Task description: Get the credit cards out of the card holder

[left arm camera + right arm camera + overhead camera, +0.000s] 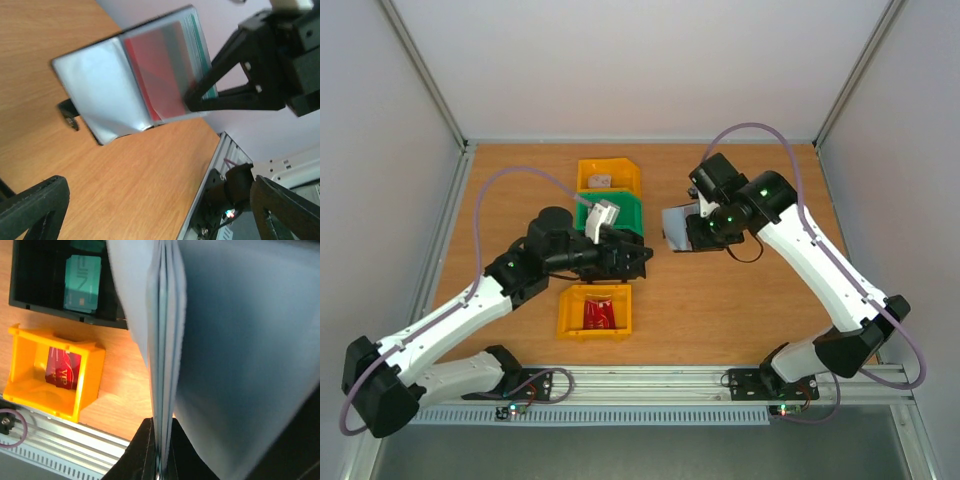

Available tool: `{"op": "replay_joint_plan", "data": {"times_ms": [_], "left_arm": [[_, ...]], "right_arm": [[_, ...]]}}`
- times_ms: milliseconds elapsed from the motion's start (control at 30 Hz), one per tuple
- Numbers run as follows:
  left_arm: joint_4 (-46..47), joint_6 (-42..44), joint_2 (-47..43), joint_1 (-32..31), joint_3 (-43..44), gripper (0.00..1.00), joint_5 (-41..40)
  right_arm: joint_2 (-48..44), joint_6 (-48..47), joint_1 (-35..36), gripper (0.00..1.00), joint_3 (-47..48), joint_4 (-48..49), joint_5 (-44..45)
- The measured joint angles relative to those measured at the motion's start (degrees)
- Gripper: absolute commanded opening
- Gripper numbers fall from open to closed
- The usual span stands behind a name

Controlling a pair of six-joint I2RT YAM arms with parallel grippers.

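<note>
Top external view: my right fingers (703, 228) are clamped on the card holder (677, 228), holding it open above the table (740, 310), right of the green bin (632, 208). My left fingers (638, 258) sit just left of it, spread wide with nothing between them.

On my left wrist camera the holder faces me, open like a book, its shiny grey pockets catching the light. A red card (155, 75) sits in the right-hand pocket. Teal card edges (199, 45) show along that page's outer side. My right fingers pinch that same page near its corner.

From my right wrist the holder is edge-on and fills most of the view, its leaves squeezed between my fingertips at the bottom. Beyond it, the black bin (40, 302) has a teal card (82, 282) lying flat in it. The yellow bin (90, 375) beside it, near the rail (75, 445), holds a second red card (63, 369).
</note>
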Motion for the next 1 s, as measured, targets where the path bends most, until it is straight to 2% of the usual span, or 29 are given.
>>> {"op": "replay_joint_plan", "data": {"times_ms": [100, 233, 467, 600, 700, 733, 767, 833, 867, 933, 967, 1000], "left_arm": [[0.0, 0.0, 1.0, -3.0, 0.0, 0.99, -1.0], [0.0, -0.8, 2.6, -3.8, 0.2, 0.99, -2.8], [-3.0, 1.3, 1.0, -3.6, 0.2, 0.99, -4.4], [-2.0, 2.5, -1.6, -3.3, 0.0, 0.99, 2.0], [4.6, 2.5, -3.9, -3.2, -1.5, 0.99, 9.6], [7.2, 2.2, -4.7, -3.2, -2.0, 0.96, 12.0], [9.2, 1.8, -5.4, -3.2, -2.3, 0.89, 14.0], [12.3, 1.0, -6.2, -3.2, -2.4, 0.65, 17.2], [13.3, 0.5, -6.4, -3.3, -2.4, 0.48, 18.2], [14.2, -0.1, -6.6, -3.3, -2.4, 0.19, 19.2], [14.3, -0.2, -6.6, -3.3, -2.4, 0.08, 19.6], [14.4, -0.4, -6.6, -3.1, -2.4, 0.02, 19.7]], "right_arm": [[0.0, -0.8, 2.2, 0.01, 1.1, -0.4, 0.7], [-2.7, -3.8, 3.5, 0.01, -1.0, 3.3, -4.2], [-18.5, -11.8, 3.7, 0.01, -11.5, 12.8, -18.5], [-24.3, -14.9, 3.7, 0.01, -14.4, 17.2, -26.9], [-25.4, -16.9, 3.7, 0.01, -15.1, 19.1, -32.6], [-25.4, -17.0, 3.7, 0.01, -15.1, 19.2, -32.8], [-25.3, -17.4, 3.7, 0.01, -15.2, 19.8, -34.0], [-25.0, -18.2, 3.7, 0.01, -15.8, 20.8, -36.2], [-25.0, -18.5, 3.7, 0.01, -16.0, 21.1, -37.1], [-25.1, -19.1, 3.7, 0.01, -16.2, 21.5, -39.0], [-25.2, -19.4, 3.7, 0.01, -16.2, 21.5, -39.8], [-25.3, -19.6, 3.7, 0.02, -16.2, 21.5, -40.3]]}}
